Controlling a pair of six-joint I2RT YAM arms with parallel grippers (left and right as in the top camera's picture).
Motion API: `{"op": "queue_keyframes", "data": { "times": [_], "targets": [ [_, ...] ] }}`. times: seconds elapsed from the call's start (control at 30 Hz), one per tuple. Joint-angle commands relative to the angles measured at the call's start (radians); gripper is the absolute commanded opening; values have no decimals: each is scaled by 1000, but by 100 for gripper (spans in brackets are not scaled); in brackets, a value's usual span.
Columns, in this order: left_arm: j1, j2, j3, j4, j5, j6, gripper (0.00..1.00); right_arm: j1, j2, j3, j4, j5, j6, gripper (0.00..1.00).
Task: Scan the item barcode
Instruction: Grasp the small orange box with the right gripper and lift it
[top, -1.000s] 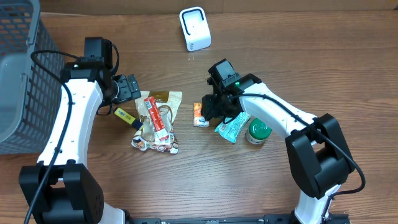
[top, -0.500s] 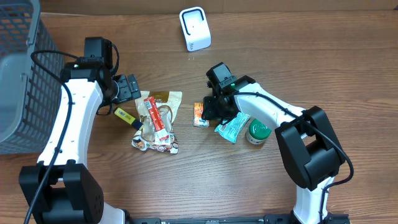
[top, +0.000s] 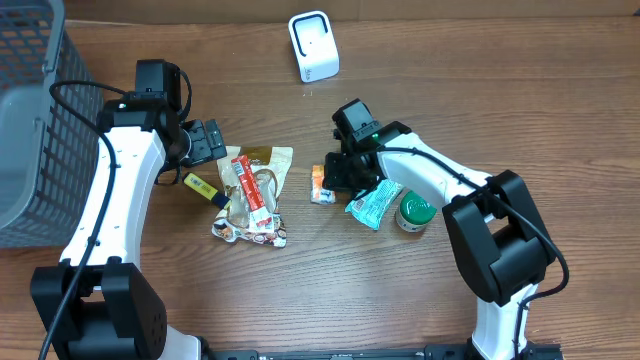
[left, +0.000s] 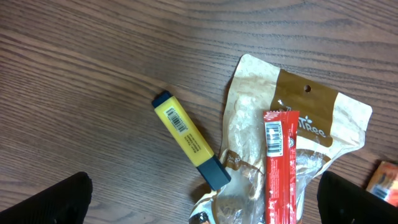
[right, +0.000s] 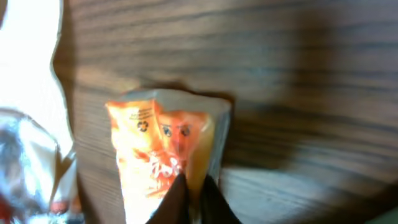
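From above, the right gripper is pinched on the orange packet at its tips, I think to carry it to the white scanner. The left wrist view shows the left gripper spread wide and empty. In the right wrist view, the fingers squeeze the packet's near edge, so its face shows.

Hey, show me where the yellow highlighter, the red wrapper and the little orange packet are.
yellow highlighter (left: 186, 134), left wrist view, middle of its yellow barrel.
red wrapper (left: 280, 177), left wrist view, plain red stretch below its barcode.
orange packet (right: 149, 146), right wrist view, centre of its printed face.
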Motion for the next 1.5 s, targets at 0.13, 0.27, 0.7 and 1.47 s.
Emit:
{"op": "queue_keyframes", "data": {
  "times": [0.13,0.27,0.7,1.47],
  "targets": [
    [3,-13,11,0,-5,23,100,-115,-74,27,31,-475,-89,4],
    [3,-13,11,0,-5,23,100,-168,-155,26,-6,-641,-117,4],
    [3,-13,11,0,-5,23,100,-207,-416,26,-104,-814,-196,4],
    [3,-13,11,0,-5,23,100,-289,-569,26,-284,-1003,-331,4]
  ]
}}
